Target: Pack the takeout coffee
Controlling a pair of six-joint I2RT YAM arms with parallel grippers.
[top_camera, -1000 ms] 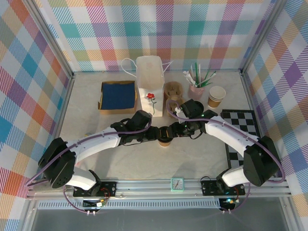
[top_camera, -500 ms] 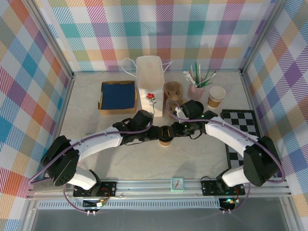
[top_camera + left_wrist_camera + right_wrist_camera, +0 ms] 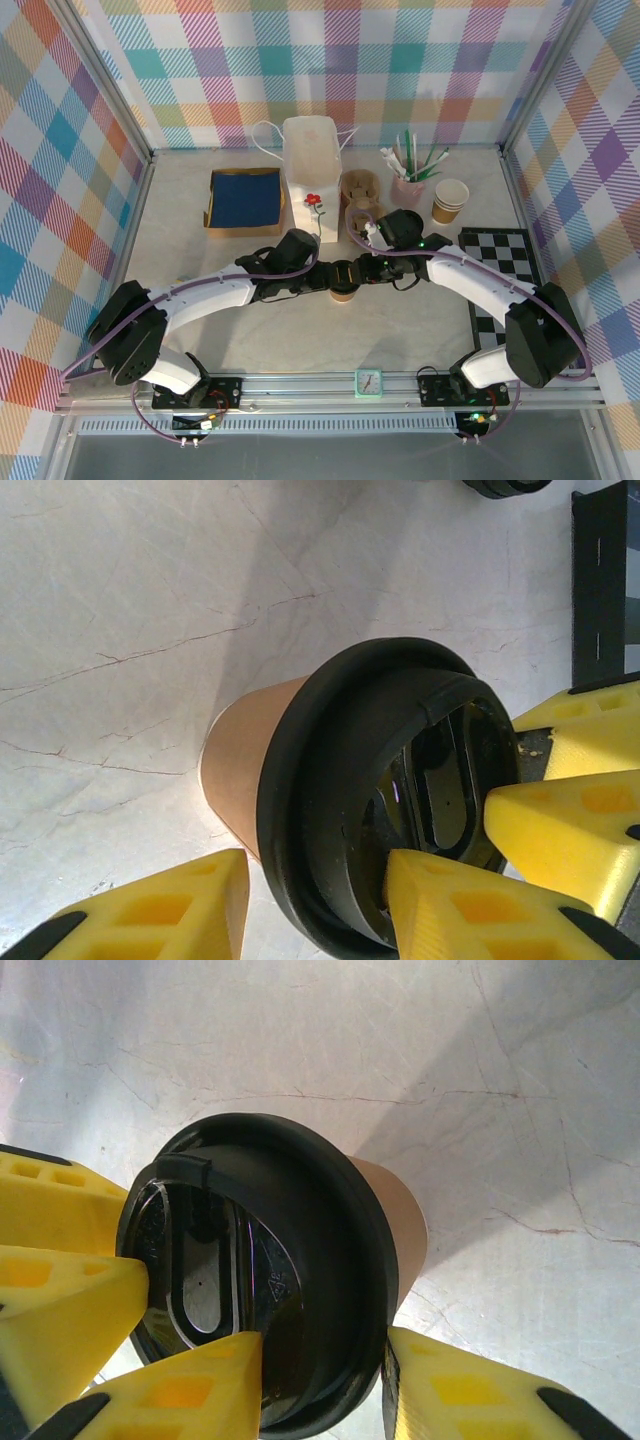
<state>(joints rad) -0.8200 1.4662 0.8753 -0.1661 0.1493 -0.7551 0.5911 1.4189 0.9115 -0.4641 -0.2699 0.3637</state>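
Newly closed, the right gripper (image 3: 322, 1385) joins the left gripper (image 3: 318, 905) in clamping the takeout coffee (image 3: 343, 293). White bag (image 3: 310, 165) at 12 o'clock, cup tray (image 3: 359, 188) at 1 o'clock.

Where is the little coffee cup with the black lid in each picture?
Top external: the coffee cup is near the middle, a little below centre.
Left wrist: the coffee cup is in the centre, big and close, its black lid towards the camera.
Right wrist: the coffee cup is in the centre-left, lid towards the camera.
Shared landmark: the pale veined table top around the cup.
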